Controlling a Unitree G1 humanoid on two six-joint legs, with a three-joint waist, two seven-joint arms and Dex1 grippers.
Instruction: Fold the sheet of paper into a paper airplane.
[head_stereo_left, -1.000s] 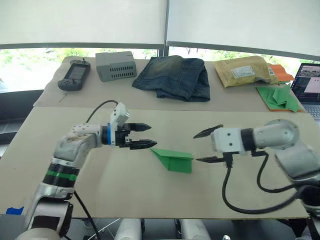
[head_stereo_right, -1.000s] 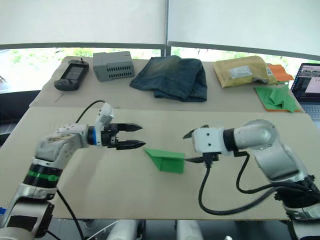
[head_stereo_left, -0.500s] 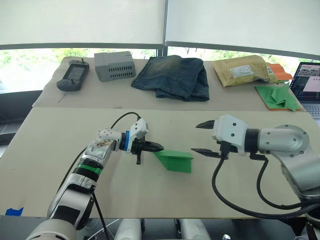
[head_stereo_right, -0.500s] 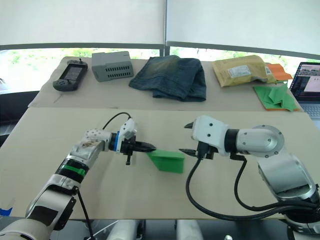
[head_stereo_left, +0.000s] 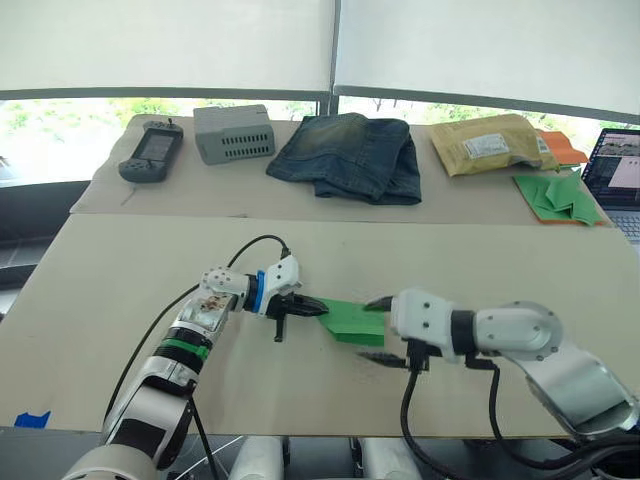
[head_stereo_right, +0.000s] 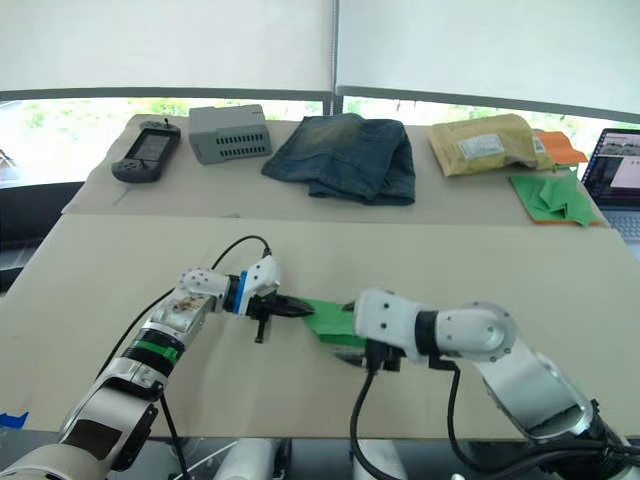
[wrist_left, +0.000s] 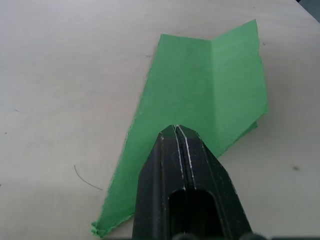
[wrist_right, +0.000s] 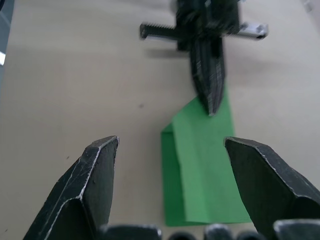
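Left gripper (head_stereo_left: 318, 306) presses the sheet of paper (head_stereo_left: 352, 320) (right gripper (head_stereo_left: 375, 329) agape).

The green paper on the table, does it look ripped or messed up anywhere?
A little. The green paper has a ragged, uneven long edge, as if torn rather than cut. It lies part-folded, with one crease across it. The left gripper, jaws shut, presses on its pointed end.

The paper (head_stereo_left: 350, 318), bright green and folded into a creased wedge, lies flat mid-bench, its point toward the left and its blunt end right.
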